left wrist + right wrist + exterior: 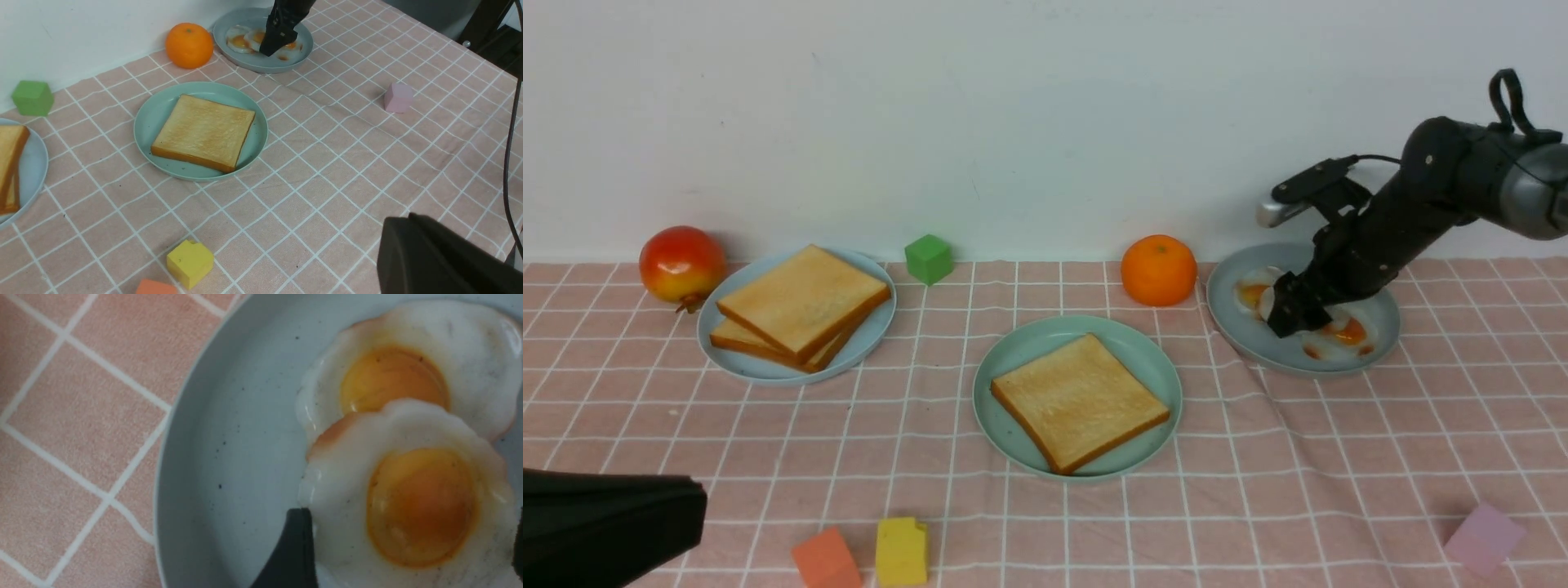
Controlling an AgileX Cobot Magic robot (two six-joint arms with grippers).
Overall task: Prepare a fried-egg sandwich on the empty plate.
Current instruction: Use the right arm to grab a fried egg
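Though golden-brown on top, toast slice (pixel 1078 400) darker at crust

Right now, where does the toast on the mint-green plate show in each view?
Front view: toast, centre, on the mint-green plate.
Left wrist view: toast between orange and yellow block.
Right wrist view: not in it.
Shared landmark: grey-blue plate of eggs, in all three.
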